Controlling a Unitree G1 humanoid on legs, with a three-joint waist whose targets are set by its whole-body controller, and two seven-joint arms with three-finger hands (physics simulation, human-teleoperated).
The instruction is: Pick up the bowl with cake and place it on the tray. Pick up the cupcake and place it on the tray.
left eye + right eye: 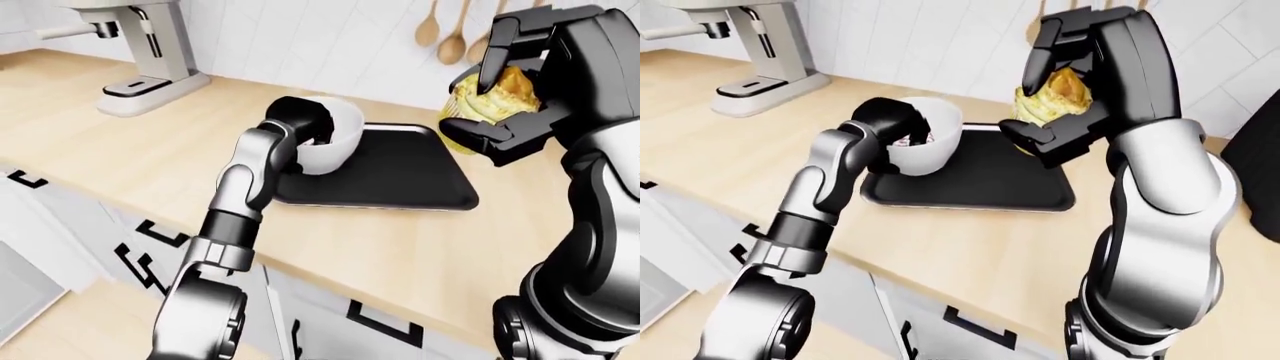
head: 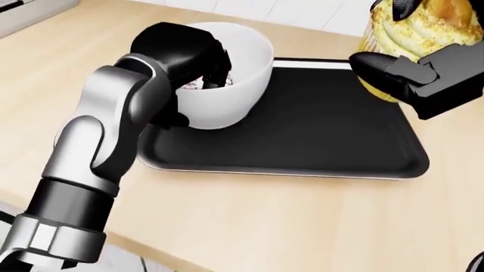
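- Bowl (image 2: 234, 85), white, sits on the left end of my black tray (image 2: 318, 141); a bit of cake with sprinkles shows inside it, mostly hidden by my fingers.
- My left hand (image 2: 198, 63) is clamped on the bowl's near-left rim, fingers hooked inside and thumb side against the outer wall.
- Whether the bowl's base rests fully on the tray or is a touch raised, I cannot tell.
- Cupcake (image 2: 408, 34), yellow with pale frosting and golden crumbs, is off the table, up above the tray's right end in the head view.
- My right hand (image 1: 505, 90) is closed round the cupcake: fingers (image 1: 500, 45) curl over its top and one lower finger (image 2: 390, 71) runs across under it.
- The tray lies flat on the light wooden table (image 2: 265, 221), its middle and right part bare.
- A pale coffee machine (image 1: 140, 52) stands on the table well apart, at upper left in the left-eye view.
- Wooden spoons (image 1: 440, 34) hang on the white tiled wall beyond the tray, just left of my raised right hand in that view.
- White cabinet fronts with black handles (image 1: 150, 240) show below the table edge.
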